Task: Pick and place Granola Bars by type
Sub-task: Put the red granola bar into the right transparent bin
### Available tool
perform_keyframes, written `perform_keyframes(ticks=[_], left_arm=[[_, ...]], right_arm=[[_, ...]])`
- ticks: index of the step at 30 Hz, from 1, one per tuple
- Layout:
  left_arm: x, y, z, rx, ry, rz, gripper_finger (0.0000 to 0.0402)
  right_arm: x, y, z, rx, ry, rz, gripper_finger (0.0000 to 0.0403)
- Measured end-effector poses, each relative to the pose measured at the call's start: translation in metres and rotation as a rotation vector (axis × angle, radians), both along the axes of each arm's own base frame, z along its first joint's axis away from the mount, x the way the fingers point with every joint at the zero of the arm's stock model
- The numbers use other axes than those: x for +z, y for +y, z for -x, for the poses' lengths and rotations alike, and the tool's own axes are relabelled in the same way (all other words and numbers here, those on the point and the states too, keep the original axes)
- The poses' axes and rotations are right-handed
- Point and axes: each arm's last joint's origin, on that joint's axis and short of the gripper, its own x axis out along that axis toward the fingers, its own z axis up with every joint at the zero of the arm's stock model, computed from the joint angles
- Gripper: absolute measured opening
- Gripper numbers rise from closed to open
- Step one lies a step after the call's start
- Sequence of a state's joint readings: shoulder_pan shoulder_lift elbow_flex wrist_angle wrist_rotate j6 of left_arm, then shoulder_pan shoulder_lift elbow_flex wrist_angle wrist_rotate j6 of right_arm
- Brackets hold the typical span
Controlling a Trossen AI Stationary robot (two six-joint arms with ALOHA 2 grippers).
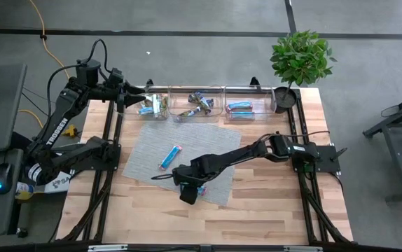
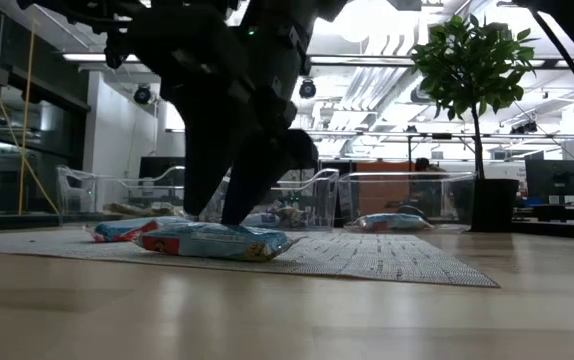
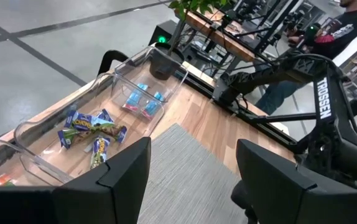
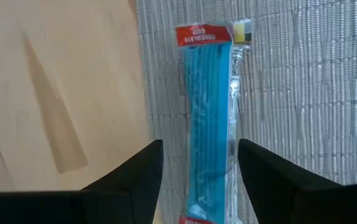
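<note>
I see the wooden table with a grey woven mat in its middle. At the far edge stand three clear bins in a row, and beside them a potted plant. The bin on the left side holds bars with yellow-green on the wrapper, the middle one holds darker mixed bars, and the one nearest the plant holds blue bars.

My right arm reaches across the mat, and the right gripper is low at the mat's near edge. Its fingers are spread apart, one on each side of a blue bar with red ends, which lies flat on the mat close to the mat's border. I cannot tell if the fingers already touch the wrapper.

A second blue bar lies alone on the mat, near the centre.

The left gripper waits over the left end of the bins, with its fingers apart and nothing between them.
</note>
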State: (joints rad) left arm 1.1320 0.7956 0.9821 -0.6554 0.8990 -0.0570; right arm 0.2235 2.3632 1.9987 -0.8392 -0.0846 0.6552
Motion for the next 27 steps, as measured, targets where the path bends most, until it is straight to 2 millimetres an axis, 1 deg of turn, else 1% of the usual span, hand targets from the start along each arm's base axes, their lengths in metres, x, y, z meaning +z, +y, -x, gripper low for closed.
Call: perform_keyframes(ticks=[6,11,16,19,27], left_arm=[[0.000,0.000,0.000,0.001,0.001,0.001,0.0234],[0.000,0.000,0.000,0.002,0.000,0.005,0.0234],[0.000,0.000,0.000,0.003,0.001,0.005,0.0234],[0.000,0.000,0.000,0.004,0.001,0.005,0.0234],[0.000,0.000,0.000,0.004,0.001,0.005,0.0234]], right_arm=[[-0.008,0.001,-0.004,-0.016,-0.009,0.002,0.0192],[-0.020,0.003,-0.005,-0.021,0.004,0.010,0.0192],[-0.020,0.003,-0.005,-0.059,0.000,0.057,0.0190],[-0.020,0.003,-0.005,-0.063,0.001,0.069,0.0173],[-0.021,0.002,-0.004,-0.065,0.012,0.078,0.0087]])
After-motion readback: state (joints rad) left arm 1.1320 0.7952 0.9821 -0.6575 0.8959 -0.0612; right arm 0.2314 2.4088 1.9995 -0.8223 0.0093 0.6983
